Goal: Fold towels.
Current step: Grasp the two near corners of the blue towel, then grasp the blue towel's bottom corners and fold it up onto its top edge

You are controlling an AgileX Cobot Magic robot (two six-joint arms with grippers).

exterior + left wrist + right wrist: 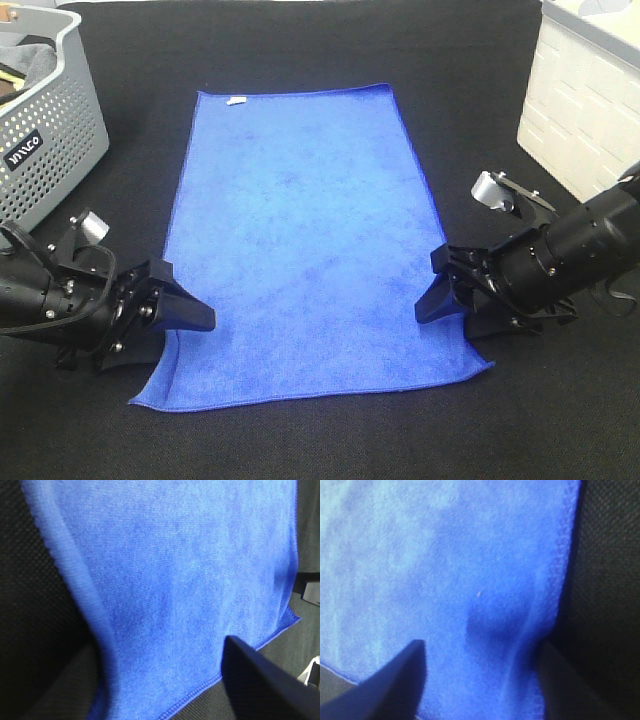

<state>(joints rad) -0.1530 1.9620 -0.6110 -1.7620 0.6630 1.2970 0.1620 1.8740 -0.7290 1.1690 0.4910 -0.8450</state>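
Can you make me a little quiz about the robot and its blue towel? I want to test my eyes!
1. True or false: the towel is already folded in half.
2. Where is the grey basket? A: far left of the towel. B: far right of the towel. C: on the towel.
3. Fill in: the left claw and right claw each sit at a ____ edge of the towel (long or short).

Key: 1 false, it lies flat. 2 A. 3 long.
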